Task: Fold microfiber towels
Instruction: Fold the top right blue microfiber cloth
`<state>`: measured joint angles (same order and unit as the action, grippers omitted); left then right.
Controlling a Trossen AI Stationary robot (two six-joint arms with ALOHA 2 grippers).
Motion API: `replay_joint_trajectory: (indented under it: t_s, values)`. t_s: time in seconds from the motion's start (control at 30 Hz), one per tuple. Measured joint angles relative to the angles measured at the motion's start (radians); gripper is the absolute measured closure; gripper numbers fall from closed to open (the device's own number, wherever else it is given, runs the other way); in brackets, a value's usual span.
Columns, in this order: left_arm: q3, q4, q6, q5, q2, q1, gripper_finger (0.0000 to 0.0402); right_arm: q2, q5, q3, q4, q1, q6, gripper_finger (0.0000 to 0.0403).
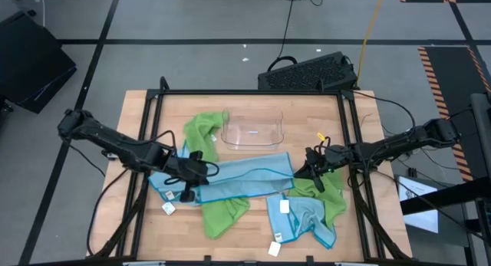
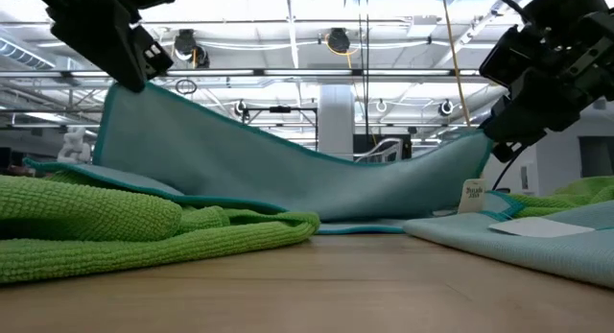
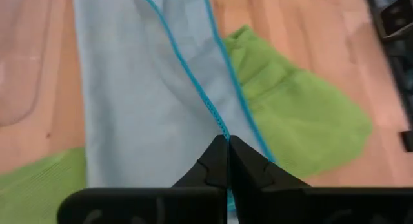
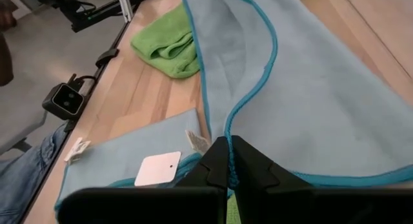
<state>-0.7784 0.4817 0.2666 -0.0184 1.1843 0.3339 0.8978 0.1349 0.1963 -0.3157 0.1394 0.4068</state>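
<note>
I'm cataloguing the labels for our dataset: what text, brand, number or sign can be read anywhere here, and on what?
No text can be read for certain.
Small tag on the held blue towel: printed, too small to read.
White card tag on the flat blue towel: shows blank.

My wooden table [image 1: 142,120] carries a clear plastic tray [image 1: 253,131] near its far edge. A lime green towel [image 1: 203,128] lies just beside the tray. A second green towel [image 1: 224,214] lies near the front edge. A light blue towel [image 1: 303,220] lies front right, overlapping a third green one [image 1: 331,195]. Loose white tags [image 1: 275,248] rest on bare wood.
</note>
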Motion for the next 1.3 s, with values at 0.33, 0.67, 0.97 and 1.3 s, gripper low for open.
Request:
replay_joint_trajectory:
  t_s: [0.33, 0.67, 0.97, 1.3]
  values:
    - [0.000, -0.023, 0.027, -0.058, 0.000, 0.057, 0.0395, 0.000, 0.000, 0.000, 0.008, 0.002, 0.000, 0.0398]
    - [0.000, -0.023, 0.066, -0.114, 0.000, 0.062, 0.0343, 0.000, -0.005, 0.000, 0.008, 0.044, 0.000, 0.0329]
    - [0.000, -0.023, 0.102, -0.116, 0.000, 0.062, 0.0320, 0.000, -0.011, 0.000, 0.007, 0.062, 0.015, 0.0296]
    - [0.038, -0.031, 0.280, -0.268, 0.000, 0.062, 0.0320, 0.000, -0.060, 0.000, 0.007, 0.103, 0.028, 0.0296]
